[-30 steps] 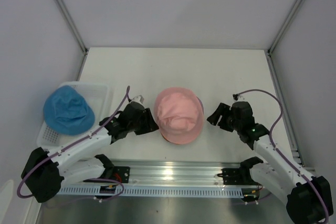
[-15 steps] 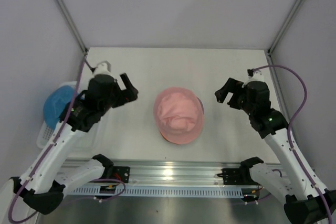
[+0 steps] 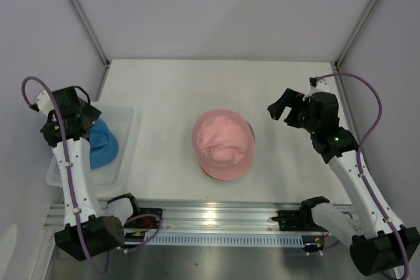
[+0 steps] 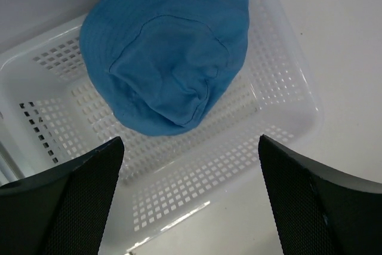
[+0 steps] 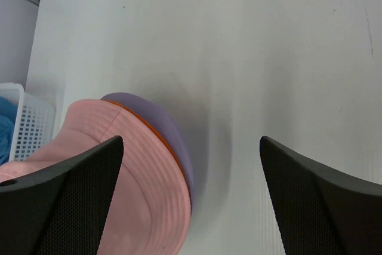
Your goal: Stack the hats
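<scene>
A pink hat (image 3: 223, 143) lies at the table's middle on top of a pile. The right wrist view shows the pink hat (image 5: 101, 165) over a thin orange hat edge (image 5: 156, 131) and a purple hat brim (image 5: 161, 114). A blue hat (image 4: 167, 58) lies in the white mesh basket (image 4: 274, 94) at the left; from above the blue hat (image 3: 104, 147) is partly hidden by my left arm. My left gripper (image 3: 86, 113) hangs open above the basket, its jaws (image 4: 188, 147) empty. My right gripper (image 3: 281, 105) is open and empty, right of the pile and apart from it (image 5: 191, 144).
The basket (image 3: 126, 137) sits at the table's left edge, close to the left wall. Frame posts rise at both back corners. The arms' mounting rail (image 3: 216, 218) runs along the near edge.
Both grippers have opened wide and drawn away from the pink hat. The left arm has swung left and up over the basket; the right arm has lifted back and to the right.
</scene>
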Motion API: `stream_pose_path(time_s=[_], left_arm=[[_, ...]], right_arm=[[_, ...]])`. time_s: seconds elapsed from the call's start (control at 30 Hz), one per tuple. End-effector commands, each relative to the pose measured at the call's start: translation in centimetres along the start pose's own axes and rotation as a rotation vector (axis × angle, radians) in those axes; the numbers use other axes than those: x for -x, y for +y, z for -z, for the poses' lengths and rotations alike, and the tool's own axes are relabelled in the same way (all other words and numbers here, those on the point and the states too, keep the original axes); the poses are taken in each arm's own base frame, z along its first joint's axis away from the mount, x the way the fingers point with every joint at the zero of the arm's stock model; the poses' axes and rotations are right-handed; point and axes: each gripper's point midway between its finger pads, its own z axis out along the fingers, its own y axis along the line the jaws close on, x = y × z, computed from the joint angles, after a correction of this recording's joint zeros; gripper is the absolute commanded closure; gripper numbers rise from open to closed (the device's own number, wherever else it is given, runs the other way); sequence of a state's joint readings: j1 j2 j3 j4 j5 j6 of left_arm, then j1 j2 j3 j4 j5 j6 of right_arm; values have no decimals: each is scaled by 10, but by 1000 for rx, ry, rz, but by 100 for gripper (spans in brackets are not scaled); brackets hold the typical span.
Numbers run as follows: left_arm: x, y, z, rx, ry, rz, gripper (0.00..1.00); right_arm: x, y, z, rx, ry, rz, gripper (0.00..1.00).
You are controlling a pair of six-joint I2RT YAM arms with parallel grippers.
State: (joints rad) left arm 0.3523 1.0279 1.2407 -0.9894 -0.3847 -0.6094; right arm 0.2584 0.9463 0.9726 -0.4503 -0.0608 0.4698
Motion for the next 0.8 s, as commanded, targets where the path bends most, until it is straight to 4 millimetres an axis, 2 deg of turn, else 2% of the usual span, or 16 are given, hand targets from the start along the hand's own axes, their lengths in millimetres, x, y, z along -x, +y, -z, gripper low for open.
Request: stream_pose_path(time_s=[0.0, 0.07, 0.17, 0.23, 0.27, 0.4, 0.53, 0.57, 0.63, 0.67, 0.77], left_arm=[[12, -9, -21, -30, -48, -16, 5], [9, -13, -39, -6, -28, -38, 5], [4, -8, -64, 73, 4, -84, 9], [8, -8, -74, 100, -7, -110, 18], [7, -10, -82, 105, -1, -124, 19], [10, -15, -98, 123, 2, -157, 19], [19, -27, -108, 84, -43, -161, 20], [19, -28, -110, 77, -46, -164, 29], [17, -30, -117, 80, -39, -167, 39], [15, -30, -120, 86, -33, -172, 49], [8, -30, -133, 102, -9, -196, 62]], right_arm=[[1, 4, -12, 42, -5, 13, 0], [2, 6, -15, 53, -6, 18, 1], [7, 7, -22, 64, -41, 25, 0], [7, -2, -29, 35, -64, 30, 0], [12, -3, -30, 30, -88, 32, 1], [13, -14, -41, 13, -103, 11, 0], [10, -13, -52, 47, -75, -12, 1], [11, -15, -53, 46, -74, -16, 0], [12, -14, -54, 54, -68, -18, 0], [12, -15, -55, 54, -68, -19, 0], [15, -15, -52, 55, -75, -25, 1]])
